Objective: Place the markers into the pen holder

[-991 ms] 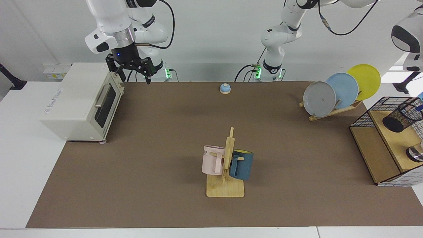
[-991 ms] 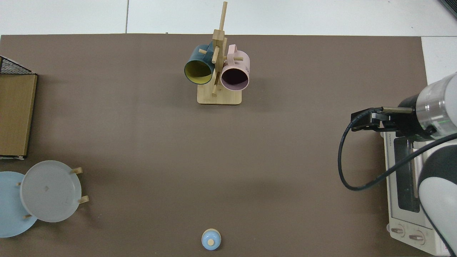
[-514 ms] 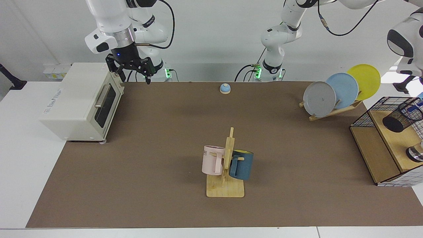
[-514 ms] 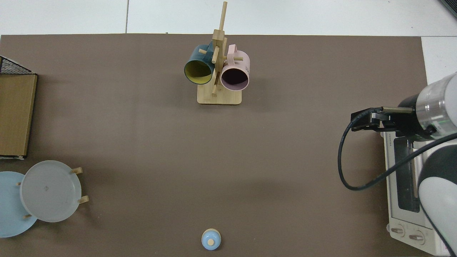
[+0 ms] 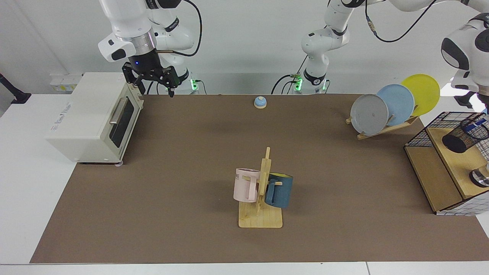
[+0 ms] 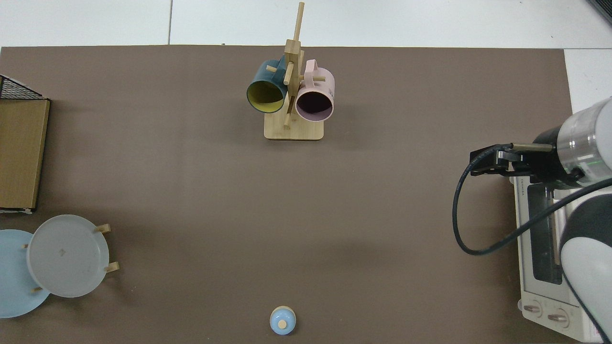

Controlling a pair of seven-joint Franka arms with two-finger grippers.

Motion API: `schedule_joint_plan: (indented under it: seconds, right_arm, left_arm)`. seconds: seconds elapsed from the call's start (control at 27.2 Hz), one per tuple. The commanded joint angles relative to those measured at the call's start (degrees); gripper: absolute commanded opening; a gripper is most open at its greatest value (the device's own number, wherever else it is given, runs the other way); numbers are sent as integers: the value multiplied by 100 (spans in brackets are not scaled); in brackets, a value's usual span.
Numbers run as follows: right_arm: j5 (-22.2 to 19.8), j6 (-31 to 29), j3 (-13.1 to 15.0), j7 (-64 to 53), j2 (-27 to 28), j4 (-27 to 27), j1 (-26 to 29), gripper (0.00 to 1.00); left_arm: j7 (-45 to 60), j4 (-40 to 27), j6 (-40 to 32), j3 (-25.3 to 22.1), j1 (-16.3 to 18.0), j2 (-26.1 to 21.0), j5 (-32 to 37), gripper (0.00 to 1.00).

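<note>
1. Right gripper (image 5: 154, 84) hangs above the far corner of the toaster oven (image 5: 89, 116), fingers spread apart and holding nothing; this arm waits.
2. Left gripper cannot be seen: the left arm (image 5: 464, 46) reaches over the table's opposite end and its wrist runs out of the facing view's edge just above the pen holder (image 5: 465, 135), so I cannot tell how its fingers stand.
3. The pen holder lies tilted on the wooden shelf (image 5: 456, 160), mouth up and away from the mug rack (image 5: 261, 198).
4. One marker (image 5: 475, 125) shows at the holder's rim, its blue end poking out; its long axis seems to follow the holder's own tilt.
5. The holder is out of the top view.
6. Judgement: the left arm is far nearer, almost over the holder, while the right is well apart across the whole table.
7. Whether the marker is still held by the left gripper, on its way into the holder, I cannot tell, so I cannot say whether the task is done yet.
</note>
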State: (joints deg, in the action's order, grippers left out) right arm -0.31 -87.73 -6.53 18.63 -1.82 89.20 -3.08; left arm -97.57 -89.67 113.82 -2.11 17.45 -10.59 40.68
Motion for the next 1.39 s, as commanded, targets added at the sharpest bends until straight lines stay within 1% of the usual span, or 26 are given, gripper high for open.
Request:
schedule_joint_plan:
  seconds: [0.0, 0.26, 0.4, 0.62, 1.14, 1.36]
  right_arm:
    - [75, 81, -58, 97, -20, -43, 79, 100]
    - [75, 81, -58, 97, -20, -43, 79, 100]
    - [75, 81, -58, 97, -20, -43, 79, 100]
    - [67, 81, -58, 97, -20, -43, 79, 100]
    - [67, 81, -59, 97, -20, -52, 79, 100]
    - [67, 81, -67, 97, -20, -52, 79, 100]
  left_arm:
    - [159, -306, 281, -176, -101, 206, 150, 0]
    - [326, -499, 325, -176, -101, 198, 212, 0]
    - [511, -657, 580, -220, -101, 154, 353, 0]
    - [564, -745, 589, -246, -101, 162, 344, 0]
    - [502, -947, 598, -255, -101, 180, 256, 0]
    - [424, -974, 572, -264, -92, 180, 10, 0]
